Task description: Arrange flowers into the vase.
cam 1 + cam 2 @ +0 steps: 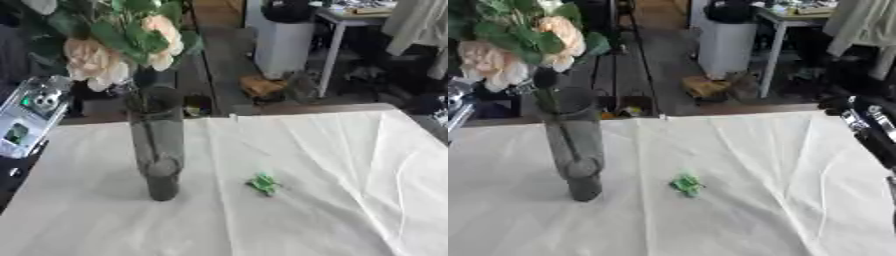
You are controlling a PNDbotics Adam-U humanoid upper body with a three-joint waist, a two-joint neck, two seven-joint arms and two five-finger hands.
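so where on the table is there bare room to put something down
Bare cloth lies open right of the green scrap and along the near edge. It is crowded at the left, around the vase and flowers.

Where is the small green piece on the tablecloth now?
The small green piece lies on the white tablecloth near the middle of the left eye view, to the right of the dark vase holding the flowers, and apart from it.
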